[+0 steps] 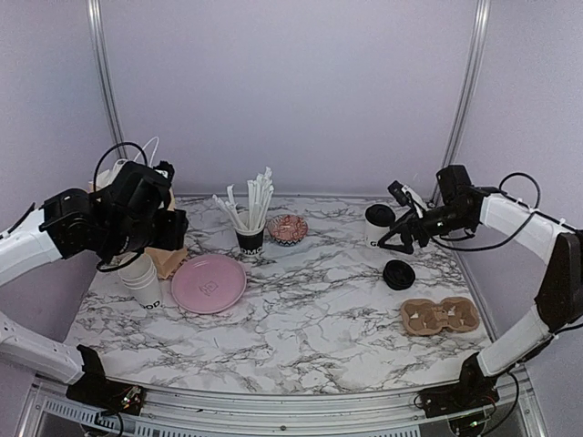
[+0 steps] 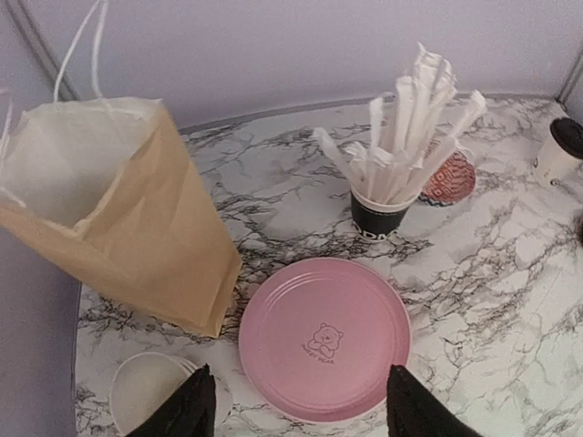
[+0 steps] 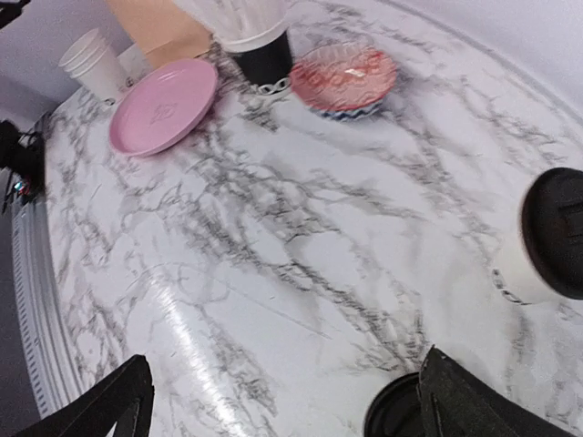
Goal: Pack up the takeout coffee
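The takeout coffee (image 1: 378, 222) is a white paper cup with a black lid, standing upright at the back right of the table. It also shows at the right edge of the right wrist view (image 3: 545, 238) and far off in the left wrist view (image 2: 565, 150). My right gripper (image 1: 395, 238) hovers just beside the cup, open, with a loose black lid in view between its fingertips (image 3: 282, 410). My left gripper (image 1: 171, 229) is raised at the far left, in front of the brown paper bag (image 2: 118, 209). It is open above the pink plate (image 2: 323, 337), its jaws (image 2: 301, 410) empty.
A loose black lid (image 1: 398, 274) lies by the right fingertip (image 3: 474, 401). A cardboard cup carrier (image 1: 440, 316) sits front right. A black cup of straws (image 1: 250, 235) and a patterned bowl (image 1: 287, 228) stand mid-back. Stacked white cups (image 1: 141, 278) stand left of the plate.
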`<move>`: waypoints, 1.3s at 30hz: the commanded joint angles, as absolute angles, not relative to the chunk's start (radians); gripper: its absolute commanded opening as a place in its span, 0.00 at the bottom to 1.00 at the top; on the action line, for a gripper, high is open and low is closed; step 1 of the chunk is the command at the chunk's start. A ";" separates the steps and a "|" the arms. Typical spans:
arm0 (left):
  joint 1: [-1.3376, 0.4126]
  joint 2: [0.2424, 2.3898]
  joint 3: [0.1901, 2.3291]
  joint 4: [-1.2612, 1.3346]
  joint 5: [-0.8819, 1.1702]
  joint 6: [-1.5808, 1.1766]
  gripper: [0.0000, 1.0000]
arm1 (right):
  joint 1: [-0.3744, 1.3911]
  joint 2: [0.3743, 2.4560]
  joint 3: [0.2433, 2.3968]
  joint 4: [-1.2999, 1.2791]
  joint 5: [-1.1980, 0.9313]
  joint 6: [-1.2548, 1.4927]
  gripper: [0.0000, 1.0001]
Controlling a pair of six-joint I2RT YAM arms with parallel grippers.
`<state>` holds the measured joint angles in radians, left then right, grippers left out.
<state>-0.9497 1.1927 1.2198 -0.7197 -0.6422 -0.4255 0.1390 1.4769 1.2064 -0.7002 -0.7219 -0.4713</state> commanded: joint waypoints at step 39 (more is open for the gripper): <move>-0.449 1.278 1.047 -0.833 -0.265 -0.315 0.00 | 0.283 1.537 1.078 -0.579 -0.828 -0.618 0.99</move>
<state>-0.4541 1.2930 1.0458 -0.8345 -0.2546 -0.3130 0.2783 1.5337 1.0569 -0.5694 -0.8280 -0.6220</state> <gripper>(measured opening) 0.040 0.987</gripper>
